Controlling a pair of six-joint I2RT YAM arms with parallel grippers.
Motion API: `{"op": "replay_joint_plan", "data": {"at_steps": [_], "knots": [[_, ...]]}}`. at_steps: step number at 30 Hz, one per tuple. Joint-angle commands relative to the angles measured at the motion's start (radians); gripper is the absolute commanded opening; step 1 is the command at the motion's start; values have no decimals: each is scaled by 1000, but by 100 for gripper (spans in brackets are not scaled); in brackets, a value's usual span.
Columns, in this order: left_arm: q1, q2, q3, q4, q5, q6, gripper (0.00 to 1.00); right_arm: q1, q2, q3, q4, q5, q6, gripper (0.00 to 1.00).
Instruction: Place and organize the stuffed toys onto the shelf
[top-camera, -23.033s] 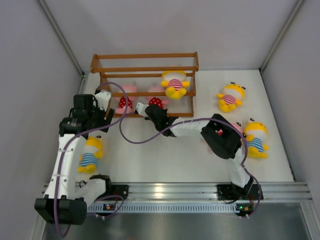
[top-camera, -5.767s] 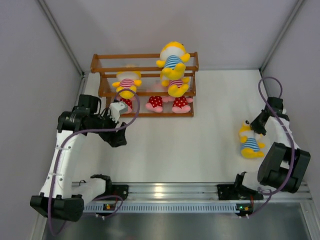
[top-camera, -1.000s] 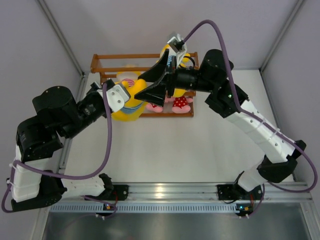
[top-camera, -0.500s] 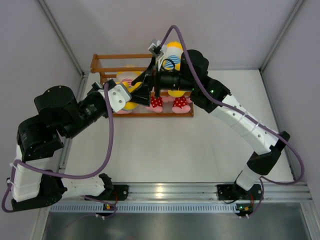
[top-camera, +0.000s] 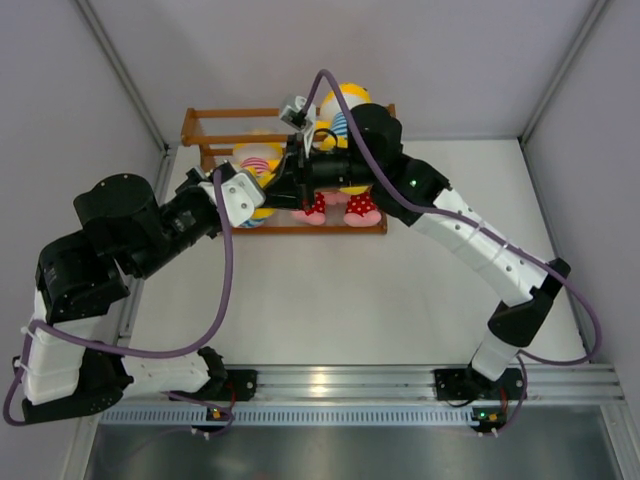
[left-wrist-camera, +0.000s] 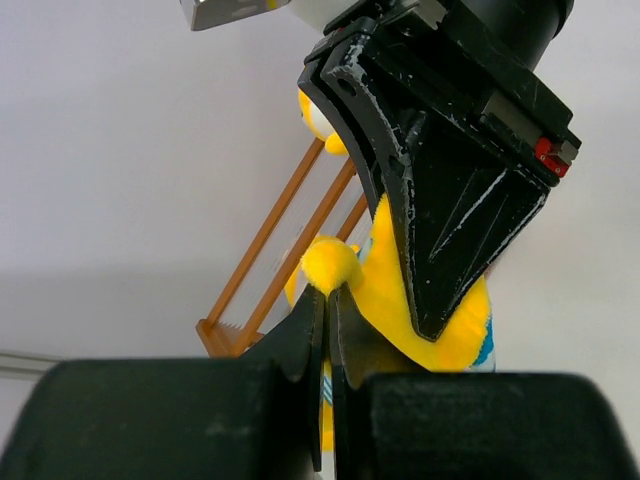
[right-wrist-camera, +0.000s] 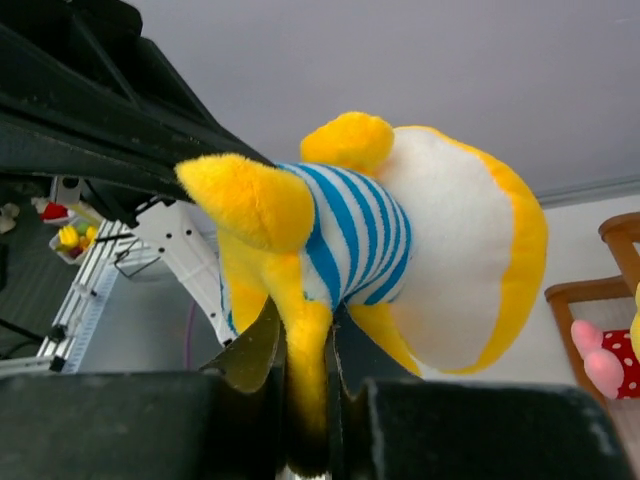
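A yellow stuffed toy (right-wrist-camera: 400, 240) in a blue-striped white shirt hangs in the air in front of the shelf (top-camera: 290, 170). Both grippers hold it. My left gripper (left-wrist-camera: 328, 295) is shut on one of its yellow limbs (left-wrist-camera: 330, 265). My right gripper (right-wrist-camera: 303, 320) is shut on another yellow limb and shows as a black wedge (left-wrist-camera: 440, 200) in the left wrist view. From above, the held toy (top-camera: 262, 208) is mostly hidden between the left gripper (top-camera: 258, 198) and the right gripper (top-camera: 280, 190). Other stuffed toys sit on the shelf: yellow pink-striped (top-camera: 258, 158), yellow blue-striped (top-camera: 345, 100), and pink ones (top-camera: 312, 207) (top-camera: 362, 208).
The brown wooden shelf stands at the back of the white table (top-camera: 400, 290), close to the rear wall. Both arms reach over the table's left half. Grey side walls (top-camera: 60, 150) close in on the left and right.
My right gripper has brought the toy left to my left gripper. The left gripper has risen and shut on the toy.
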Motion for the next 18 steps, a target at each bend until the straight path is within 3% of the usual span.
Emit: {"op": "replay_joint_plan", "data": {"at_steps": [1, 2, 3, 4, 10, 13, 14, 16, 18], "knots": [[12, -19, -6, 56, -24, 8, 0, 38, 19, 78, -17, 27, -125, 0], [19, -25, -16, 56, -31, 11, 2, 38, 22, 91, -32, 45, -160, 0], [23, -33, -22, 56, -37, 11, 12, 38, 29, 114, -55, 66, -196, 0], [27, -37, -28, 58, -55, 17, 28, 36, 35, 123, -60, 111, -292, 0], [76, -71, -59, 58, -112, 12, 55, 38, 56, 125, 65, 273, -614, 0], [104, -80, -69, 58, -162, 8, 78, 36, 108, 125, 119, 359, -783, 0], [122, -86, -74, 60, -179, 8, 91, 33, 125, 131, 131, 378, -815, 0], [139, -91, -91, 61, -219, 8, 98, 7, 201, 175, 132, 387, -845, 0], [164, -102, -100, 60, -256, 11, 98, -20, 260, 254, 116, 363, -845, 0]]}}
